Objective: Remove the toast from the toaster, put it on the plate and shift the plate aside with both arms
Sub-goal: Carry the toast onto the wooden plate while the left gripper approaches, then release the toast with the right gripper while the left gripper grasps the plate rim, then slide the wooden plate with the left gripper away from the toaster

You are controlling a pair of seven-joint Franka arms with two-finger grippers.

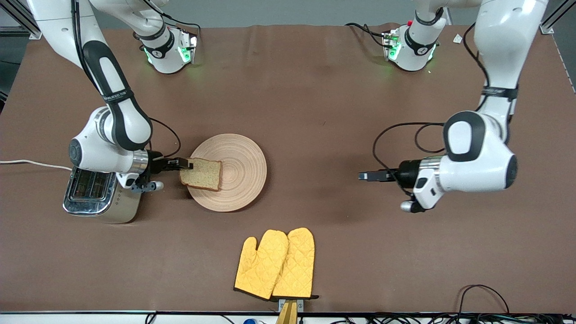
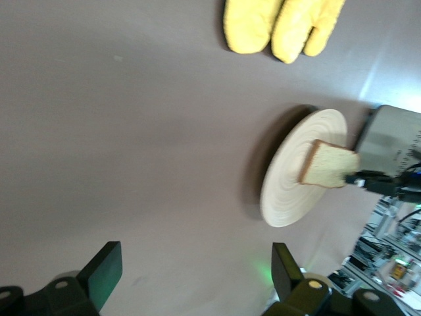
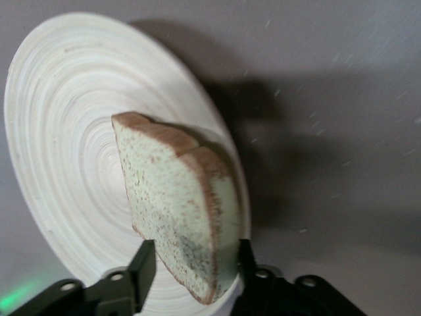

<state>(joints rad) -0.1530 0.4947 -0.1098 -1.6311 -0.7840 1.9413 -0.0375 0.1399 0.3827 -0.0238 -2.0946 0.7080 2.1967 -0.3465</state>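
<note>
The toast (image 1: 201,174) is a light brown slice, tilted, over the rim of the round wooden plate (image 1: 238,153) at the right arm's end. My right gripper (image 1: 185,165) is opening around one corner of the toast. In the right wrist view the toast (image 3: 171,197) sits between the fingers of the right gripper (image 3: 194,263), in front of the plate (image 3: 66,118). My left gripper (image 1: 364,175) is open and empty over bare table toward the left arm's end, apart from the plate. The left wrist view shows the left gripper (image 2: 195,276), the plate (image 2: 289,184) and toast (image 2: 327,164) farther off.
A silver toaster (image 1: 101,193) stands beside the plate at the right arm's end, under the right arm's wrist. A pair of yellow oven mitts (image 1: 275,263) lies nearer the front camera than the plate. Brown table mat (image 1: 315,112) covers the table.
</note>
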